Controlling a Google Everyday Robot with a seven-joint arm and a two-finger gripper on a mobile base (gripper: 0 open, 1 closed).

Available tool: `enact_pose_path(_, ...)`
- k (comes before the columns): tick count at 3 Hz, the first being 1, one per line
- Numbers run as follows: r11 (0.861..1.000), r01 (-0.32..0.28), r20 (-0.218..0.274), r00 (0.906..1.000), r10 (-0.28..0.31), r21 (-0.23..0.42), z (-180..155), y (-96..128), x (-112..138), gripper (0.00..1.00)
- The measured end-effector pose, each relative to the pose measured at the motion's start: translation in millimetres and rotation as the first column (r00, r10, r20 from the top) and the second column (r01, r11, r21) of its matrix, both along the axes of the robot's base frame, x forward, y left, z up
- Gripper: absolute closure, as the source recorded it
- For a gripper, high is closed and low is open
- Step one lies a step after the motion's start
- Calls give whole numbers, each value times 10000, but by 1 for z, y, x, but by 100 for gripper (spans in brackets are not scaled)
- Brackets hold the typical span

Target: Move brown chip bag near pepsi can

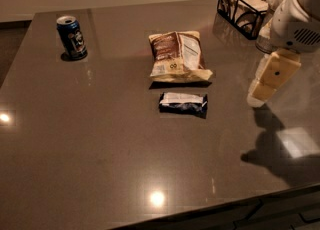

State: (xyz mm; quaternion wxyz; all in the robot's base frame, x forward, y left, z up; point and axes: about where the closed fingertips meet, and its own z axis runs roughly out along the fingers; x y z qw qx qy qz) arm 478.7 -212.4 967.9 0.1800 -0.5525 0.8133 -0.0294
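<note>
The brown chip bag lies flat at the table's middle, brown and cream with a white label panel. The pepsi can stands upright at the far left, well apart from the bag. My gripper hangs over the table's right side, pointing down and left, to the right of the bag and a little nearer than it. It holds nothing that I can see.
A small dark blue wrapped bar lies just in front of the bag. A black wire basket stands at the back right, with white objects to the right of it. The dark table's front edge runs along the bottom.
</note>
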Motion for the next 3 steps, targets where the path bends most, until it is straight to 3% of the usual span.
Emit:
enact_pose_path(1, 9941, 957, 61, 9953, -961, 504, -8, 8, 38, 0)
enact_pose_path(2, 9777, 1770, -6, 9840, -1781, 1127, -17, 19, 71, 0)
enact_pose_path(3, 9601, 2206, -309, 9753, -2186, 1718, -35, 43, 100, 0)
